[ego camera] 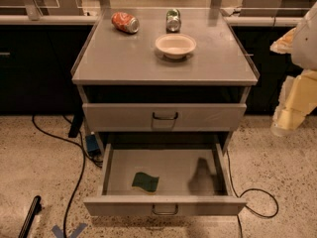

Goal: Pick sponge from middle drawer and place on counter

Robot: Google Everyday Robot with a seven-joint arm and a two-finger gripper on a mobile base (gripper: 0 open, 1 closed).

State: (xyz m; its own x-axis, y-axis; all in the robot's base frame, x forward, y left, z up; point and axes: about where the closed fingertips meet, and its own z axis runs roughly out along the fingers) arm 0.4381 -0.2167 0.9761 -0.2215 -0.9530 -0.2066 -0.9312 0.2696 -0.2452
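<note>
The sponge [145, 182], dark green with a yellow edge, lies flat on the floor of the middle drawer [163, 206], left of centre. The drawer is pulled fully open, with its wire handle at the front. The counter [124, 58] is the grey cabinet top above it. My gripper [287, 118] hangs at the right edge of the view, beside the cabinet above the height of the counter, well apart from the sponge. My arm throws a dark shadow [200, 178] on the right of the drawer floor.
On the counter stand a white bowl [175, 45], a red can [125, 22] on its side and a green can [173, 20]. The upper drawer [165, 116] is shut. Black cables [74, 182] run over the speckled floor on both sides of the cabinet. A long dark-fronted bench [34, 58] stands behind.
</note>
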